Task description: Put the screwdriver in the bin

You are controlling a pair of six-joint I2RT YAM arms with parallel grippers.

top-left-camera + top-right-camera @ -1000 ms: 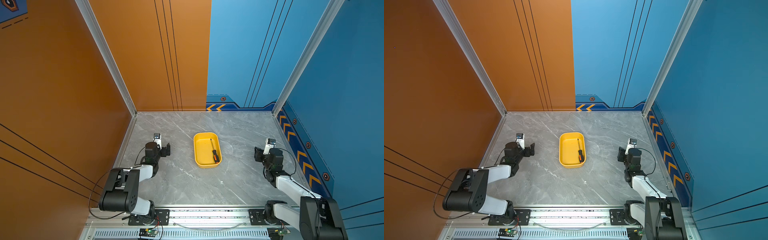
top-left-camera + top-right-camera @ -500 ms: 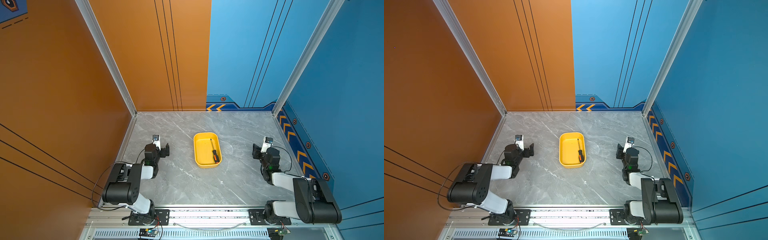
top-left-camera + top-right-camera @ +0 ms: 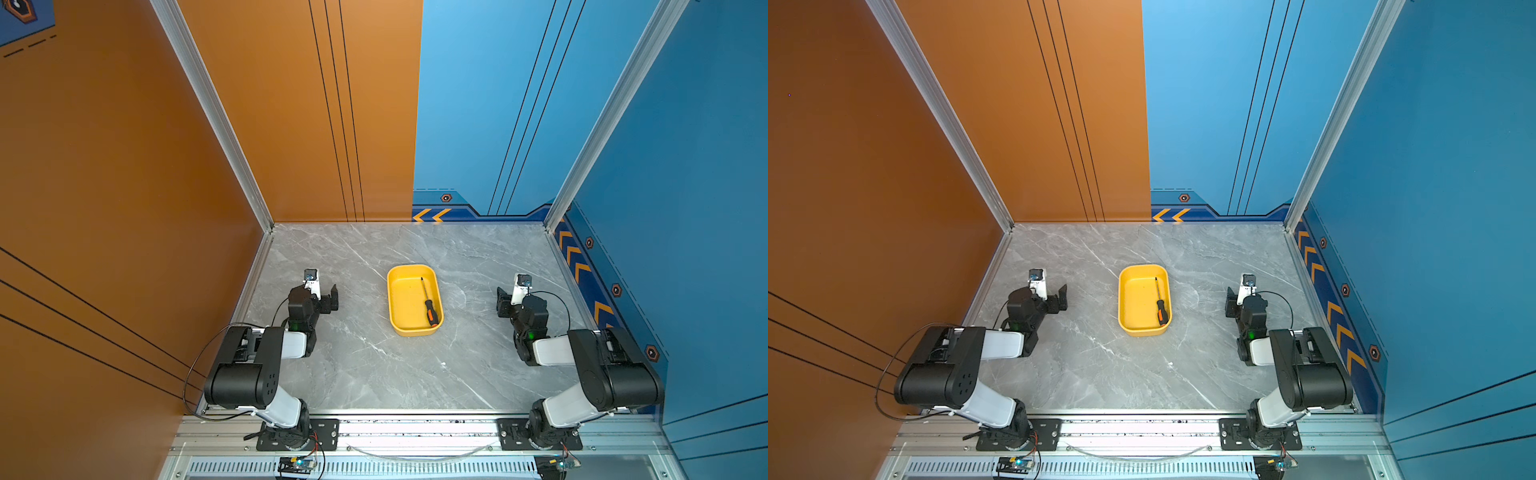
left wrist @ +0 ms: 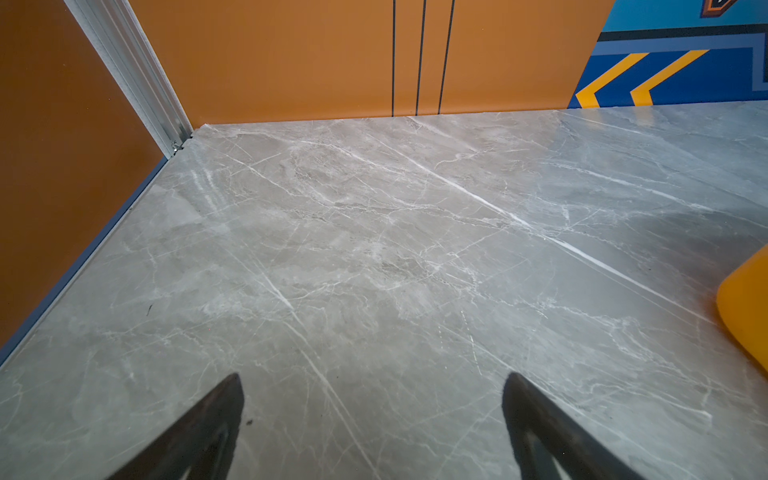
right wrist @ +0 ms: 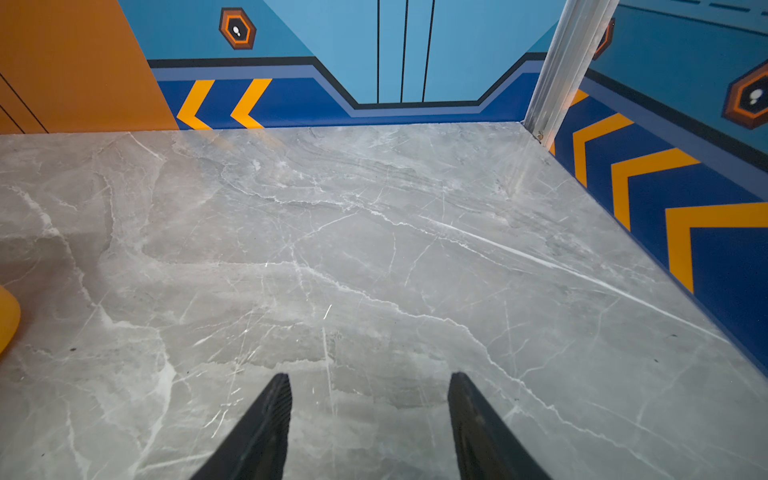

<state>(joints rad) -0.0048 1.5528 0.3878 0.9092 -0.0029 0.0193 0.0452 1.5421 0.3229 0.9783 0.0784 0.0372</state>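
Note:
The yellow bin [image 3: 402, 303] [image 3: 1133, 303] sits mid-table in both top views. The screwdriver [image 3: 428, 305] [image 3: 1160, 306] lies inside it along its right wall, with the orange-and-black handle toward the front. My left gripper [image 3: 322, 297] [image 3: 1052, 299] hovers low to the left of the bin, open and empty. In the left wrist view the left gripper [image 4: 374, 378] has only bare marble between its fingers. My right gripper [image 3: 512, 299] [image 3: 1239, 300] [image 5: 370, 376] is to the right of the bin, open with nothing in it.
Grey marble table [image 3: 374, 374] is walled by orange panels on the left and blue panels on the right. A corner of the bin shows at the edge of each wrist view [image 4: 748, 316] [image 5: 6, 320]. Both arm bases sit on the front rail.
The right elbow has swung forward and in, while the left has moved only a little. The right gripper has drifted slightly toward the bin. Bin and screwdriver have not moved.

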